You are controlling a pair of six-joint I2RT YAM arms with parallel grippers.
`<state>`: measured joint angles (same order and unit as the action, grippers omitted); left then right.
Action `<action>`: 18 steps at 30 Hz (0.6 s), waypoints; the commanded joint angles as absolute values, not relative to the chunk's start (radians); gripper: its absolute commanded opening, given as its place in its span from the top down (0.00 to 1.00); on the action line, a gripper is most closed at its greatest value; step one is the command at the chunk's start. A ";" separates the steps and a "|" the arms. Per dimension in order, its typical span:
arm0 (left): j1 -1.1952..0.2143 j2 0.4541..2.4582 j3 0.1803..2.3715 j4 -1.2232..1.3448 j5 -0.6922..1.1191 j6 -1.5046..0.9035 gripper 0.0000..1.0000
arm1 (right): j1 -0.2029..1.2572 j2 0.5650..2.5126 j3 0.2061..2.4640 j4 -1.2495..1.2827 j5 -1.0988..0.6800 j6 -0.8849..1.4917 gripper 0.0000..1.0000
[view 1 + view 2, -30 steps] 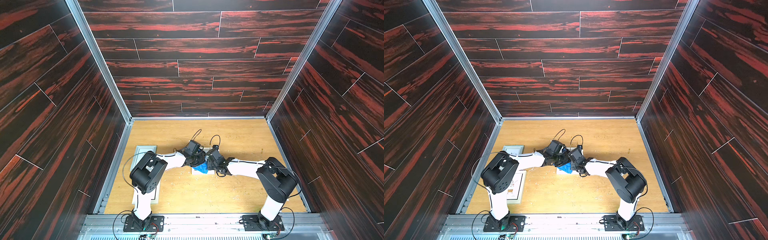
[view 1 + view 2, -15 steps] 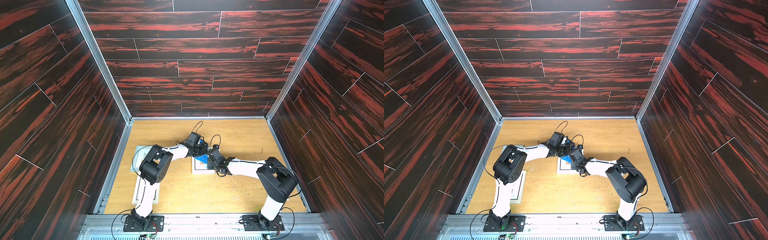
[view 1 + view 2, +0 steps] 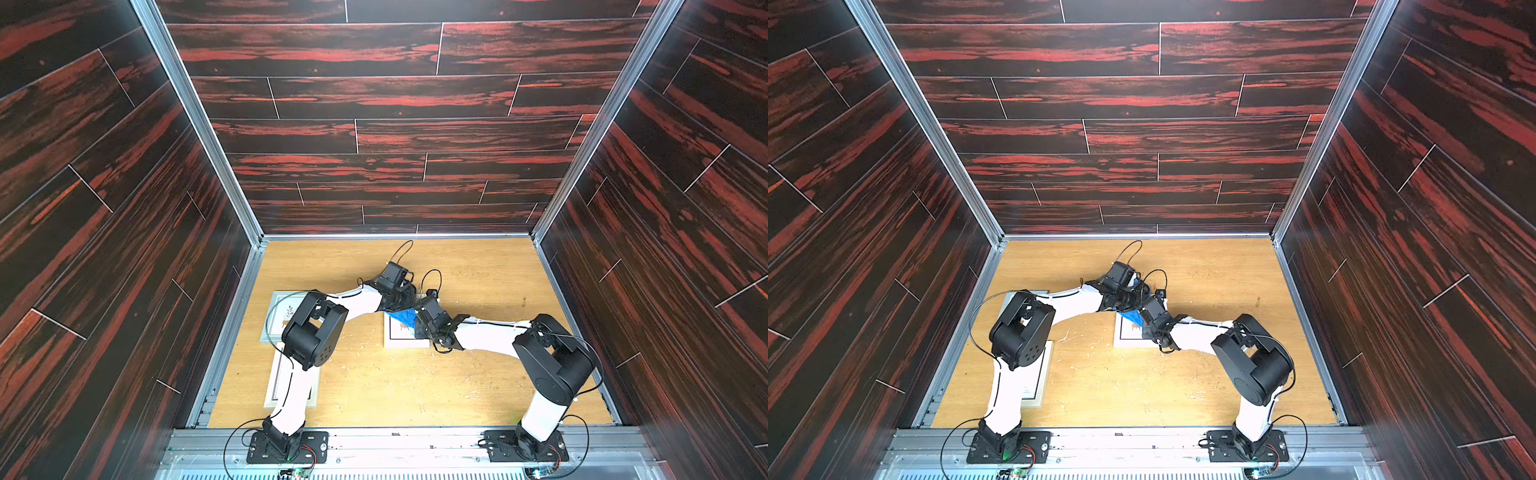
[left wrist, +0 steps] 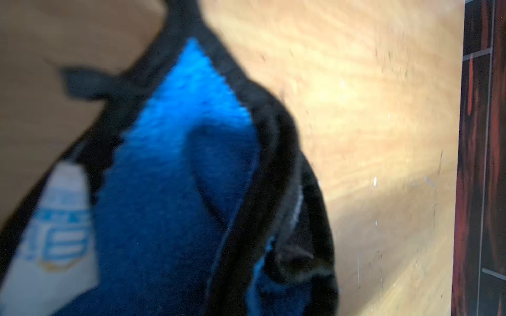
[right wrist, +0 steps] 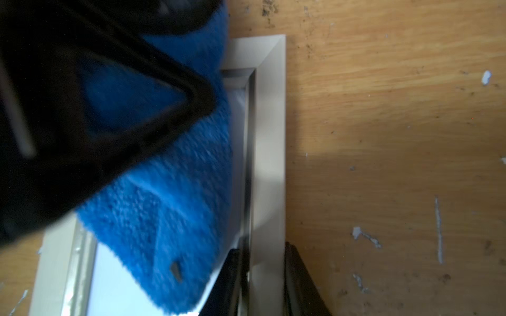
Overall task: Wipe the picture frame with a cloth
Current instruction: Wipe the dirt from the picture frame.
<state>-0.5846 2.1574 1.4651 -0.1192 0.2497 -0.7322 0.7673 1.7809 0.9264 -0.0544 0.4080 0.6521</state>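
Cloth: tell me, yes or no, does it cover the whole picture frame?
No, the cloth covers only part of the picture frame; one side rail and corner lie bare.

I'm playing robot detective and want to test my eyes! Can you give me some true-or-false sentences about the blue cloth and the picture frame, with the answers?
1. The cloth is bright blue. True.
2. The cloth lies far away from every frame. False: it rests on the picture frame.
3. The right gripper pinches the picture frame's edge. True.
4. The left gripper is open and empty. False: it is shut on the cloth.
5. Two other frames lie near the left arm. True.
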 commanded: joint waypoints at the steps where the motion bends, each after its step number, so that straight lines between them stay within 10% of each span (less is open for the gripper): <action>1: -0.517 2.114 1.384 -0.178 0.202 -0.702 0.97 | 0.767 1.774 0.910 -0.107 0.438 0.645 1.00; 18: -0.564 2.176 1.533 -0.280 0.188 -0.671 0.97 | 0.767 1.775 0.907 -0.103 0.429 0.648 1.00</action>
